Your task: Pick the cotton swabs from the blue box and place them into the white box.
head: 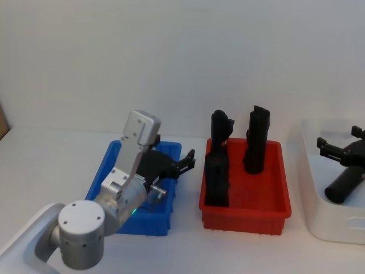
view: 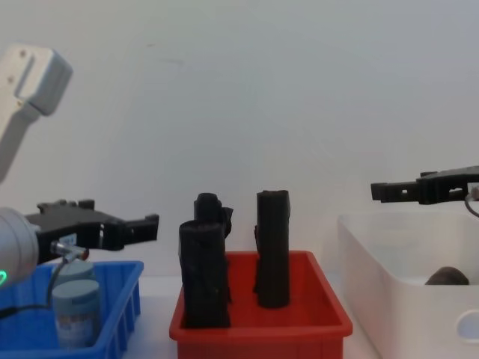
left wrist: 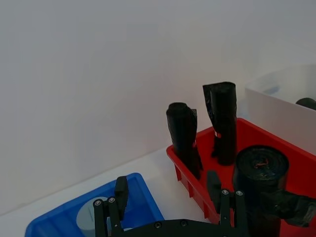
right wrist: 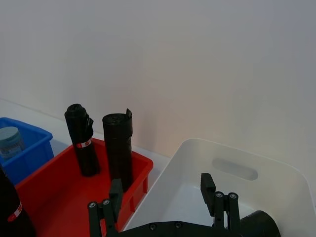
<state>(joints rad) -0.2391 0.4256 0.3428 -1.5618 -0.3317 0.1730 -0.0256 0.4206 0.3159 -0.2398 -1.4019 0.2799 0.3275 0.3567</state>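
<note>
Two cotton swabs jars (view: 76,314) with pale lids stand in the blue box (view: 120,299); one lid (left wrist: 88,217) shows in the left wrist view and a jar (right wrist: 11,140) in the right wrist view. My left gripper (view: 146,228) hovers open and empty above the jars, over the blue box's (head: 108,165) side nearest the red bin. In the head view my left arm hides the jars. My right gripper (head: 322,145) hangs open and empty over the white box (head: 319,200) on the right.
A red bin (head: 245,211) between the two boxes holds three upright black rolls (head: 256,140). A dark rounded object (view: 447,277) lies inside the white box. Behind everything is a plain white wall.
</note>
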